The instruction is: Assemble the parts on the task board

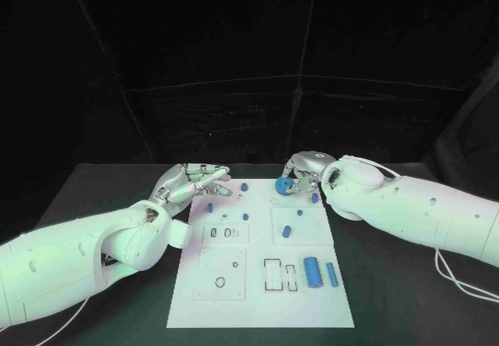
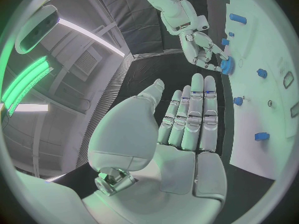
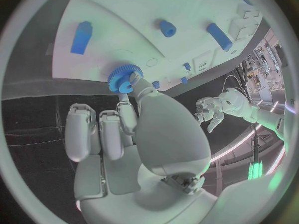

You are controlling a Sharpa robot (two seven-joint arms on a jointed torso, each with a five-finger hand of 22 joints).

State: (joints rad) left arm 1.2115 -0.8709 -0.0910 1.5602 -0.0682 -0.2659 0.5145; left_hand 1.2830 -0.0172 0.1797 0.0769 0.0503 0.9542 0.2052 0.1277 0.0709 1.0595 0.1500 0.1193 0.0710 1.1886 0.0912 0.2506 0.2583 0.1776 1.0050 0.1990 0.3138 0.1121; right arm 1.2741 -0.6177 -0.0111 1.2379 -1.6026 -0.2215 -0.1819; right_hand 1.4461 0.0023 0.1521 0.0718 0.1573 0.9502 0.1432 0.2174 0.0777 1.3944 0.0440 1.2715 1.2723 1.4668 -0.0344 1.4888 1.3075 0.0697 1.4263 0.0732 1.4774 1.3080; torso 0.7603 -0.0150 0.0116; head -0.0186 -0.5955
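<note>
My right hand (image 1: 299,173) hovers at the far edge of the white task board (image 1: 260,310) and pinches a blue gear (image 1: 283,186) between thumb and fingertip. The right wrist view shows that gear (image 3: 123,79) at the fingertips of the right hand (image 3: 137,129), right at the board's rim (image 3: 124,30). My left hand (image 1: 192,182) hangs by the board's far left corner, holding nothing. In the left wrist view its fingers (image 2: 190,119) are stretched out straight, with the gear (image 2: 226,64) beyond them. Two long blue cylinders (image 1: 311,272) lie near the board's right edge.
Several small blue pegs (image 1: 245,187) stand in the board's far half, and a short blue cylinder (image 1: 286,231) lies mid-board. Empty cut-outs (image 1: 272,274) sit in the near half. Black table (image 1: 125,187) surrounds the board.
</note>
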